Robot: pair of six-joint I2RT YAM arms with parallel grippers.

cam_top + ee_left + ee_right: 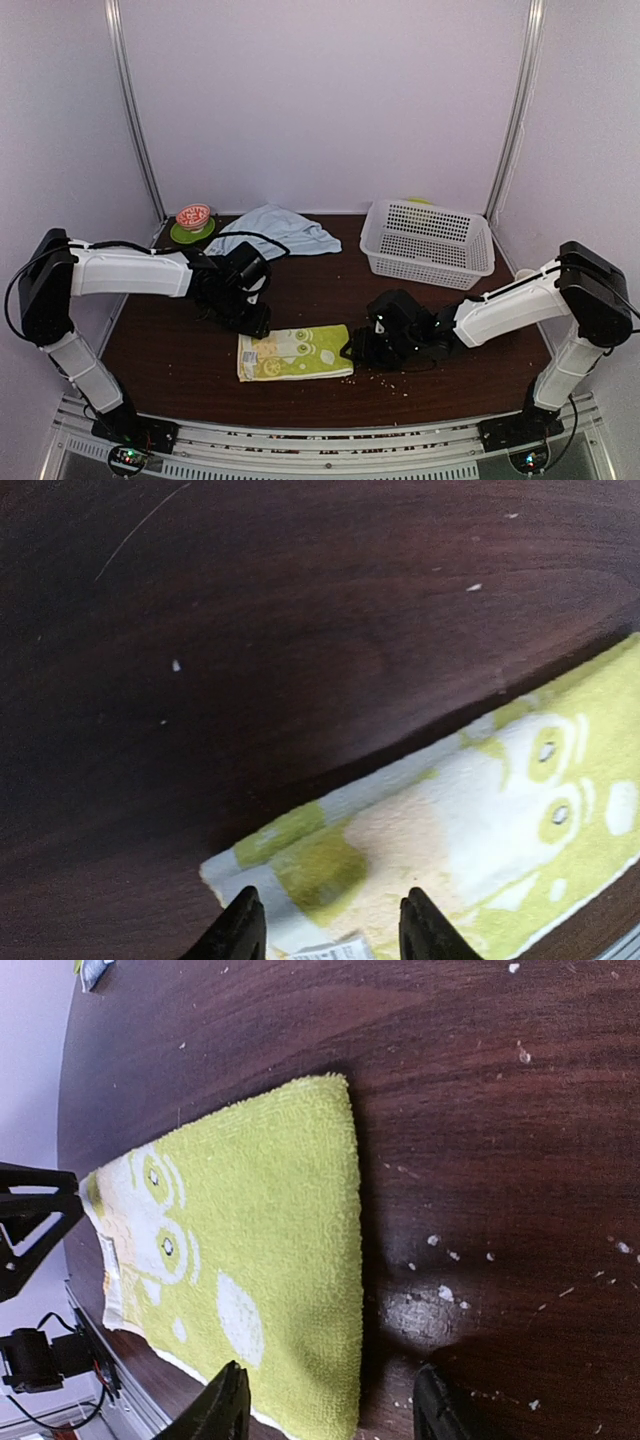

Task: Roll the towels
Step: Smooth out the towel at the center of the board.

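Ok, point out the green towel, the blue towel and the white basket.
green towel [295, 353], top external view, middle of the flat cloth
blue towel [275, 230], top external view, centre of the crumpled cloth
white basket [430, 272], top external view, its near wall

Table [180, 352]: dark brown wood, crumb-speckled. Walls [320, 100]: plain pale lilac. Corner posts [135, 110]: two, metal.
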